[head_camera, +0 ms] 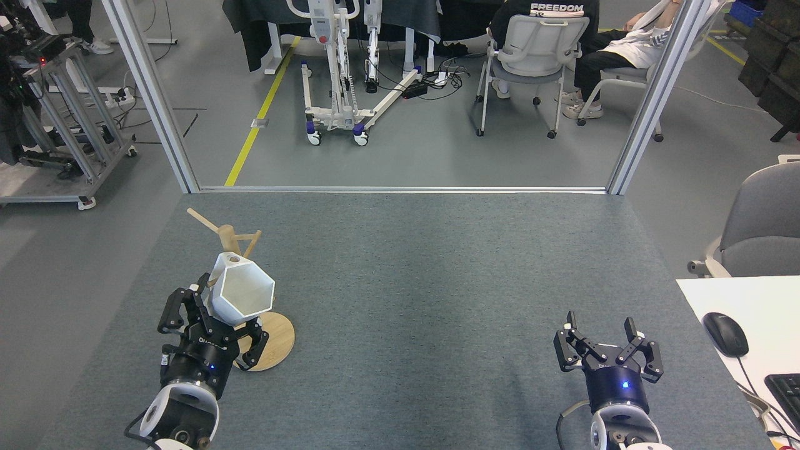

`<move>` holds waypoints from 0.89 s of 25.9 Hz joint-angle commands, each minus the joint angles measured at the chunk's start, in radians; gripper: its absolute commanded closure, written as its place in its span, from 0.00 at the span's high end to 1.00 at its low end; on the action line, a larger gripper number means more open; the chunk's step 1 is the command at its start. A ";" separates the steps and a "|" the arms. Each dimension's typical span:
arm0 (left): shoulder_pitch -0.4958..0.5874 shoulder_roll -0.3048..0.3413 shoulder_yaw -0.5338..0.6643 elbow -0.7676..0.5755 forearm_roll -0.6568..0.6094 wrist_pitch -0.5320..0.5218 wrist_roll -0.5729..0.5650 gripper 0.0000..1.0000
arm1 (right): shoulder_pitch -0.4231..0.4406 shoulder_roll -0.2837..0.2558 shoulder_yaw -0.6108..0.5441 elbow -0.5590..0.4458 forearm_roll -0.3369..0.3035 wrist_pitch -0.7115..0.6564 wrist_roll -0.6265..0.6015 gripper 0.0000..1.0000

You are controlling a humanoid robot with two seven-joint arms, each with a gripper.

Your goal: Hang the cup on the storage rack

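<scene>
Surface: grey carpeted table top [425, 281] filling the lower two thirds of the frame, its far edge trimmed by a pale metal strip.
Left gripper [212, 319]: lower left of the frame, black fingers clamped round the base of the cup.
Cup [242, 292]: white and faceted, lifted off the surface and tilted, hexagonal mouth facing the camera; its flat tab with the round hole points up toward the rack's pegs.
Storage rack [275, 340]: light wood, lower left; its round disc base lies on the table just right of the left gripper, and its post is mostly hidden behind the cup. Two pegs stick out above the cup, one slanting to the upper left, one to the right. Whether the tab touches a peg I cannot tell.
Right gripper [605, 350]: lower right, fingers spread apart, holding nothing, a blue light on its wrist.
Frame posts: two slanted aluminium posts [150, 94] rise from the table's far corners.
Floor: grey, with a yellow line [259, 112] running up the upper left.
Room, top centre: a white wheeled lift stand [340, 75] with cables beside it.
Room, upper right: a white office chair [537, 56] and seated people, partly cut off.
Right edge: a grey chair [762, 225]; a white desk [719, 300] with a black mouse [725, 334].
</scene>
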 commanded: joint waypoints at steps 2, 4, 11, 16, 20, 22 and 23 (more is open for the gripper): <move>0.002 0.001 0.000 0.003 0.002 -0.003 0.006 0.99 | 0.000 -0.001 0.000 0.000 0.000 0.000 0.004 0.99; 0.002 -0.001 0.001 0.005 0.006 -0.003 0.005 0.99 | 0.000 0.000 0.000 0.002 0.000 0.000 0.004 0.99; 0.009 -0.013 0.004 0.067 0.012 0.006 0.009 0.99 | 0.000 0.000 0.000 0.000 0.000 0.000 0.004 0.99; 0.020 -0.015 0.003 0.083 0.011 0.006 0.012 0.99 | -0.001 0.002 0.000 0.002 0.000 0.000 0.004 0.99; 0.025 -0.015 0.003 0.103 0.012 0.006 0.012 0.99 | 0.000 0.002 0.000 0.002 0.000 0.000 0.004 0.99; 0.025 -0.016 0.001 0.124 0.012 0.006 0.012 0.99 | -0.001 0.002 0.000 0.002 0.000 0.000 0.004 0.99; 0.025 -0.019 0.001 0.140 0.012 0.006 0.012 0.99 | -0.001 0.002 0.000 0.002 0.000 0.000 0.004 0.99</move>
